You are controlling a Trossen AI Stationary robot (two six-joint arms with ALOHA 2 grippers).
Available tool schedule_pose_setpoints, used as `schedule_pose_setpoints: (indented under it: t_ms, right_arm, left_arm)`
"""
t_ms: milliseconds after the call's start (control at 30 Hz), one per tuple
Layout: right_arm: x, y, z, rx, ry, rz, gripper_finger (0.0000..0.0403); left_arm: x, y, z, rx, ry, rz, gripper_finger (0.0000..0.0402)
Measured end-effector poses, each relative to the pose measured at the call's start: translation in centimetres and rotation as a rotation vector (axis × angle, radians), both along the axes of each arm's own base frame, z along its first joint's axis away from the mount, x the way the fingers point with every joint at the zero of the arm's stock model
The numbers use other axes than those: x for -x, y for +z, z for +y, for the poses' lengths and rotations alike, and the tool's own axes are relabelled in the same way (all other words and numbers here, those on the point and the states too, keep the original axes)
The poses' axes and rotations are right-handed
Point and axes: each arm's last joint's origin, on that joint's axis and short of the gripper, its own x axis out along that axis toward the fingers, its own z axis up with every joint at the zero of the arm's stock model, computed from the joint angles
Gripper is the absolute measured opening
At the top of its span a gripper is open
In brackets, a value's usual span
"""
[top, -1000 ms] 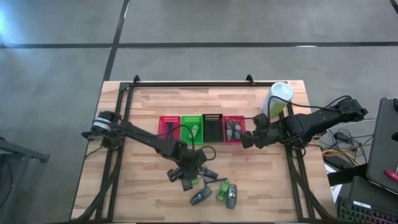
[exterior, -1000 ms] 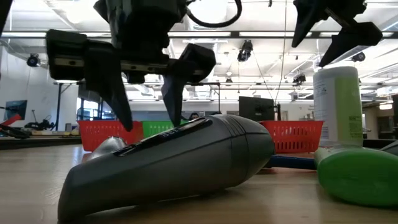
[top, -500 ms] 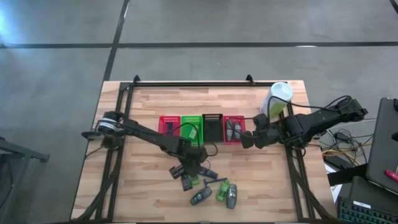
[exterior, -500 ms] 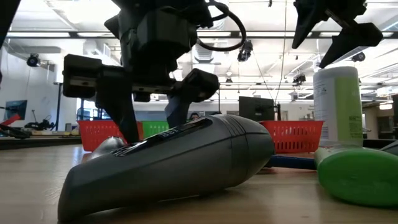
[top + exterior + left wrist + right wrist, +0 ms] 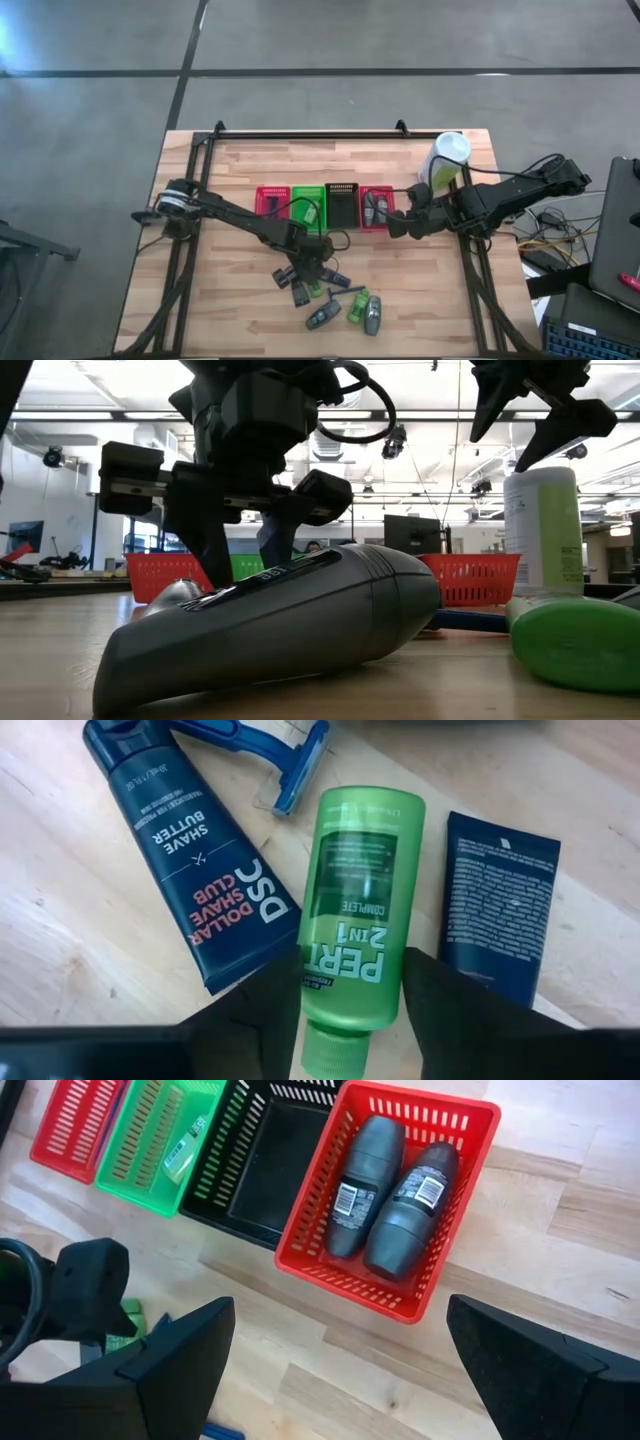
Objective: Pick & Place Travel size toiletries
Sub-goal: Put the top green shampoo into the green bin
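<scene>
Your left gripper point(image 5: 350, 995) was low over the pile of toiletries at the table's front middle, its two dark fingers point(image 5: 265, 1005) straddling a green Pert bottle point(image 5: 355, 910) near its cap. The bottle lay flat on the wood, and the fingers stood close on each side, but whether they already pinched it could not be told; it looked like the closing stage of a pick. Straddling the narrow end probably gave a surer hold than the wider body. Beside the bottle lay a dark Dollar Shave Club tube point(image 5: 190, 850) on one side and a second dark tube point(image 5: 495, 900) on the other, with a blue razor point(image 5: 290, 755) past them, all crowded close, so a neighbour could have been nudged. From the high view, more items point(image 5: 345, 310), including a grey bottle point(image 5: 373, 313), lay scattered just in front. Your right gripper point(image 5: 335, 1360) waited with fingers spread wide and empty, hovering by the red basket point(image 5: 320, 1265), which held two grey bottles point(image 5: 390, 1200). A green basket point(image 5: 150, 1180) beside the black basket point(image 5: 240, 1210) already held one green packet point(image 5: 185, 1150), likely where this bottle belonged. A tall canister point(image 5: 445, 160) stood at the back right.
</scene>
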Motion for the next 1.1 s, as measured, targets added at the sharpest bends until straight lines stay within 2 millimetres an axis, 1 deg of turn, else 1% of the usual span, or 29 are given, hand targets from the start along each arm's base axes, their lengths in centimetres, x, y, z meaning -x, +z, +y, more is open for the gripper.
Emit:
schedule_pose_setpoints:
  t_ms: [400, 467, 667, 767, 867, 1000, 1100]
  right_arm:
    - [0.0, 0.0, 0.0, -0.002, -0.003, -0.005, 0.0364]
    - [0.0, 0.0, 0.0, -0.002, -0.003, -0.005, 0.0364]
    - [0.0, 0.0, 0.0, 0.0, -0.002, -0.006, 0.0364]
    - [0.0, 0.0, 0.0, 0.002, 0.0, -0.005, 0.0364]
    - [0.0, 0.0, 0.0, 0.015, -0.003, -0.008, 0.0364]
    - [0.0, 0.0, 0.0, 0.018, 0.0, -0.006, 0.0364]
    - [0.0, 0.0, 0.0, 0.019, 0.0, -0.006, 0.0364]
  left_arm:
    - [0.0, 0.0, 0.0, 0.018, 0.05, 0.025, 0.0166]
    - [0.0, -0.4, 0.0, 0.024, 0.071, 0.047, 0.017]
    - [0.0, -1.5, 0.1, 0.04, 0.152, 0.113, 0.0207]
    - [-0.1, -1.5, 0.1, 0.034, 0.159, 0.108, 0.0229]
    - [-0.1, -1.4, 0.1, 0.035, 0.162, 0.109, 0.0241]
    - [-0.1, -1.4, 0.1, 0.037, 0.17, 0.113, 0.0235]
    - [-0.2, -1.4, 0.1, 0.037, 0.176, 0.11, 0.0212]
